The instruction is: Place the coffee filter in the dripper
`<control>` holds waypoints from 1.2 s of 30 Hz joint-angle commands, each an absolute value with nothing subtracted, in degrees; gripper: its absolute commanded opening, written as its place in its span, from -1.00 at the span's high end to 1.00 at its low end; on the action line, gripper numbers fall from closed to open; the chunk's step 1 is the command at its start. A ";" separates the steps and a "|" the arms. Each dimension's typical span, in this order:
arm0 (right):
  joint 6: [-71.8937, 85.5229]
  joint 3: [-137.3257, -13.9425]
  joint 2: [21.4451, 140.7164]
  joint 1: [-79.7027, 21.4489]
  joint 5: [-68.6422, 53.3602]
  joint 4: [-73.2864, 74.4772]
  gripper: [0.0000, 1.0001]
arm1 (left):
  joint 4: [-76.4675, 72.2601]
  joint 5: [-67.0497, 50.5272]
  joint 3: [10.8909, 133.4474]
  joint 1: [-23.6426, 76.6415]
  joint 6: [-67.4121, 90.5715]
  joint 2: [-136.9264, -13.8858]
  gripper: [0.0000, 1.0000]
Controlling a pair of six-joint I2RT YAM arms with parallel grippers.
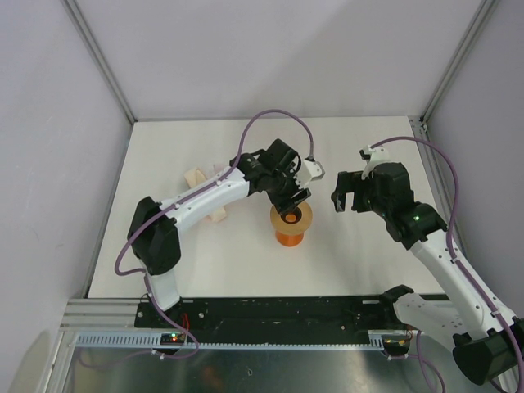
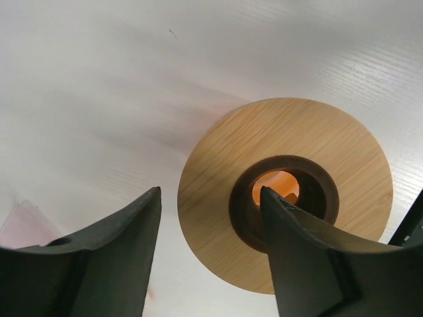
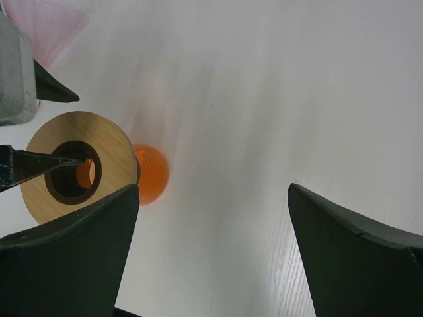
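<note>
Translucent pale-pink cone-shaped plastic dripper (image 3: pixel 56 23), seen in the right wrist view's top-left corner, partly cut off by the frame, on the white table (image 3: pixel 277 86), near the round wooden ring (image 3: pixel 99 135) but apart from it

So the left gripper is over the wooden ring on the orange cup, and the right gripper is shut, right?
No, the right gripper is open, its jaws wide apart in the right wrist view. The left gripper is over the wooden ring on the orange cup.
</note>
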State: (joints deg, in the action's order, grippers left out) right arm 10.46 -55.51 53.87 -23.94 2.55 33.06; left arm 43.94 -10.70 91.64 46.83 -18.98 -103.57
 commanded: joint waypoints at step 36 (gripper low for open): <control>9.39 -51.82 55.36 -24.67 -0.11 29.66 -0.99 | 42.12 -17.45 108.60 15.38 -14.81 -111.42 -0.34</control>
